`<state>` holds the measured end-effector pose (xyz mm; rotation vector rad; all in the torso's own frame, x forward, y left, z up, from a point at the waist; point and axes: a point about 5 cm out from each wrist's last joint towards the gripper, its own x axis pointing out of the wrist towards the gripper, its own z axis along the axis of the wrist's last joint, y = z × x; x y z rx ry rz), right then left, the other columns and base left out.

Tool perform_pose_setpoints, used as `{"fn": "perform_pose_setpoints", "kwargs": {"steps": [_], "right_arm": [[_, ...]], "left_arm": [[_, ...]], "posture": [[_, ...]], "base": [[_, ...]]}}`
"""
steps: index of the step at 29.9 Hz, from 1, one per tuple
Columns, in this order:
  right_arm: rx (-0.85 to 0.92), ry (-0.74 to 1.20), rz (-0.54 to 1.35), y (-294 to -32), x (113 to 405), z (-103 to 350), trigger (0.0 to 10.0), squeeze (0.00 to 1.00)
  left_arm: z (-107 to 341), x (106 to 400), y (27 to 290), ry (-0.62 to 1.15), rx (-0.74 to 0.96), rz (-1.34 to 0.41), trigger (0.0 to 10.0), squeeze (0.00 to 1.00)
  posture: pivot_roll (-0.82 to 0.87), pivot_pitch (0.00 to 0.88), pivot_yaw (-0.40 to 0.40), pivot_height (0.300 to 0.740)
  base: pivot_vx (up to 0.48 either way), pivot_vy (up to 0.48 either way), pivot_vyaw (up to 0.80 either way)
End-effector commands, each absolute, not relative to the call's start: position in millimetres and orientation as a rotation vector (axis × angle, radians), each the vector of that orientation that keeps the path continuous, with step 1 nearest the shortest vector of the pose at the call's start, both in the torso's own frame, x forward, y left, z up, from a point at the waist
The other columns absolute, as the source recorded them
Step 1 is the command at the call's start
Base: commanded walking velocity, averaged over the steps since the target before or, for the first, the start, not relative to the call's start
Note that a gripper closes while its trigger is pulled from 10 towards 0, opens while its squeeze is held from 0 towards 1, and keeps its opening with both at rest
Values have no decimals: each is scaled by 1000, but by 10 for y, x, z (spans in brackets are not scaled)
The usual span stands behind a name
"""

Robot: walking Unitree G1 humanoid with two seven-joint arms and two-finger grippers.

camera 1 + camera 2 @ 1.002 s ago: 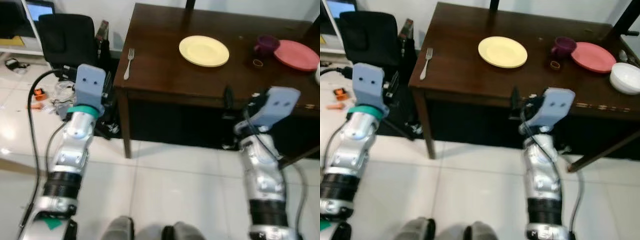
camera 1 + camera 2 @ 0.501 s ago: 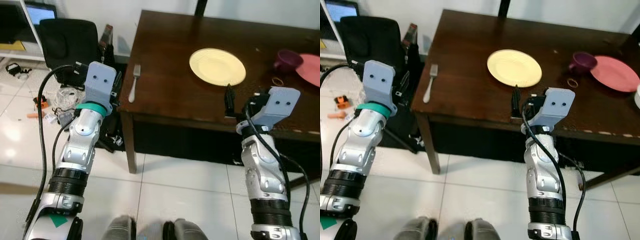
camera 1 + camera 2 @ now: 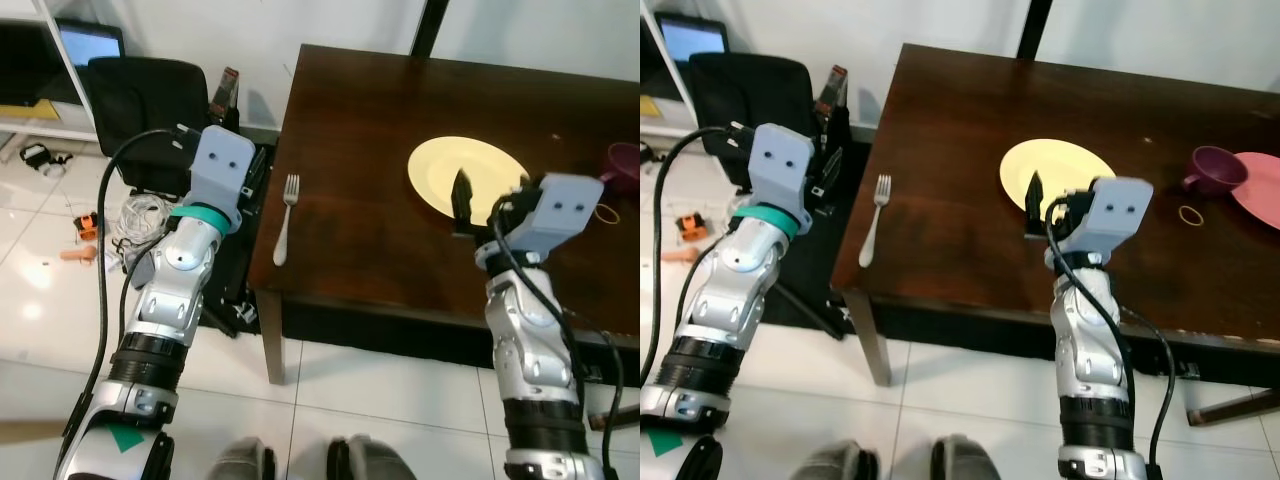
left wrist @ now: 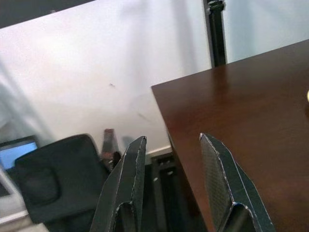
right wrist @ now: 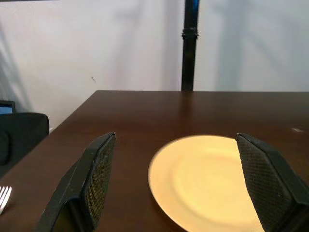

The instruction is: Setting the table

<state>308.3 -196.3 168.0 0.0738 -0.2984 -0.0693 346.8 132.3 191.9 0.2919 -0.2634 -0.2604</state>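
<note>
- Right of centre in the head views, your right hand [image 3: 1032, 205] hangs just above the near rim of the yellow plate [image 3: 1050, 168], fingers spread wide with nothing between them; the wrist view frames the plate squarely between the two fingers [image 5: 94, 181], which reads as a line-up for taking it by the edge
- Left of centre, your left hand [image 4: 169, 181] is raised beside the tabletop's [image 3: 370, 120] left edge, fingers parted and empty, looking along the corner toward the wall
- Lying handle toward you near the left edge of the tabletop, the fork [image 3: 285, 215] is well apart from the plate, so the place setting looks unfinished
- At the right edge of the right eye view sit a purple mug [image 3: 1212, 170], a small ring [image 3: 1190, 213] just beside it and a pink plate [image 3: 1262, 188]
- You are dealing with a shallow round glossy plate with a thin raised rim, likely slippery on polished dark wood that shows faint reflections; the fork is slim bright metal, and the finger pads have a fine mesh texture for grip
- Upper left, a black chair [image 3: 140, 100] stands on pale tiled floor [image 3: 40, 290] with loose cables [image 3: 135, 215]
</note>
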Motion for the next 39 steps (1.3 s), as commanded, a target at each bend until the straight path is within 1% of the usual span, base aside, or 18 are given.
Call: {"fn": "perform_pose_setpoints", "kwargs": {"steps": [1, 3, 5, 7, 11, 15, 18, 23, 25, 30, 31, 39], "right_arm": [[69, -286, -68, -1958, 3078, 1654, 10000, 0], [69, -288, -68, -1956, 3083, 1659, 10000, 0], [69, -288, -68, -1956, 3083, 1659, 10000, 0], [69, -289, -67, -1955, 3086, 1664, 10000, 0], [68, -291, -66, -1943, 3091, 1678, 10000, 0], [67, -294, -67, -1943, 3090, 1688, 10000, 0], [66, -295, -69, -1944, 3087, 1694, 10000, 0], [67, -293, -67, -1931, 3087, 1688, 10000, 0], [70, -289, -62, -1909, 3092, 1680, 10000, 0], [73, -285, -58, -1886, 3094, 1670, 10000, 0], [73, -284, -57, -1882, 3092, 1666, 10000, 0], [75, -277, -57, -1884, 3079, 1648, 10000, 0]], "left_arm": [[1810, 3443, 1266, -208, 289, -314, 10000, 0], [1770, 3418, 1193, -185, 281, -361, 10000, 0], [1770, 3418, 1193, -185, 281, -361, 10000, 0], [1716, 3401, 1100, -154, 278, -393, 10000, 0], [1578, 3426, 882, -45, 220, -425, 10000, 0], [1546, 3441, 824, -4, 199, -444, 10000, 0], [1497, 3490, 716, 69, 177, -466, 10000, 0], [1452, 3519, 619, 113, 188, -464, 10000, 0], [1399, 3510, 496, 160, 208, -466, 10000, 0], [1317, 3480, 408, 209, 221, -479, 10000, 0], [1295, 3475, 385, 222, 220, -480, 10000, 1000], [1272, 3515, 355, 249, 236, -441, 10000, 1000]], "posture": [[5, 12, 18, 740], [5, 10, 18, 740], [5, 10, 18, 740], [6, 10, 16, 740], [2, 18, 14, 740], [4, 21, 13, 740], [5, 28, 12, 740], [7, 31, 14, 740], [9, 38, 16, 740], [9, 43, 18, 740], [6, 47, 20, 740], [7, 55, 22, 740]], "base": [[0, 0, 0], [0, 0, 0], [0, 0, 0], [0, 0, 0], [0, 0, 0], [0, 0, 0], [0, 0, 0], [0, 0, 0], [0, 0, 0], [0, 0, 0], [0, 0, 0], [0, 0, 0]]}}
